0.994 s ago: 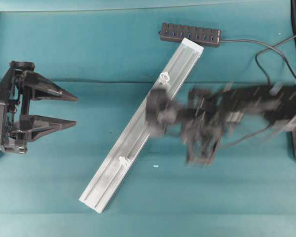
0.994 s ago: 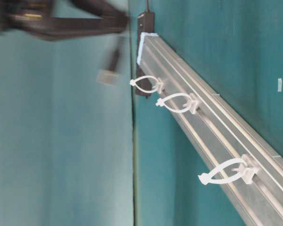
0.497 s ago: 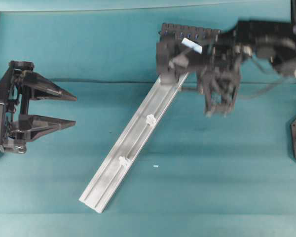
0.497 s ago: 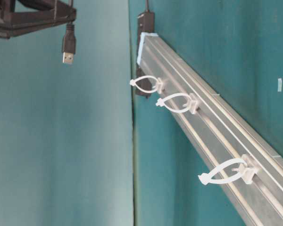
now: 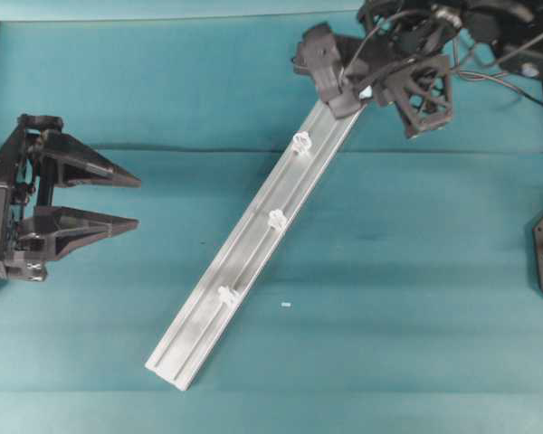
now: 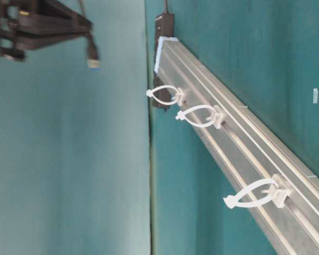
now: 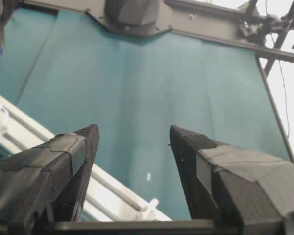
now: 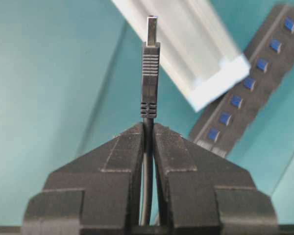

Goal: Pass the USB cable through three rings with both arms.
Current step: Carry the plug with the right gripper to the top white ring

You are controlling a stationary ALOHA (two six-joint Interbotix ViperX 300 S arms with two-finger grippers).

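While the left gripper [image 5: 136, 202] sits at the left edge of the teal table [image 5: 416, 298] with its two fingers spread apart and nothing between them, the right gripper [image 8: 148, 128] is up at the far end of the rail [image 5: 253, 244], clenched on the USB cable [image 8: 150, 83]. From the right wrist view the cord runs up between the two closed fingers and the plug stands just past their tips, metal end pointing away from the gripper. Seen from table level, the plug [image 6: 93, 57] hangs in the air off the surface, apart from the rail and from every ring.

One long silver rail lies diagonally across the table. Three white rings stand along it: one near the far end [image 5: 300, 142], one at the middle [image 5: 276, 219], one toward the near end [image 5: 225, 294]. All three are empty of cable. One black hub [image 8: 250, 83] lies at the rail's far end, seven blue ports showing in the wrist view.
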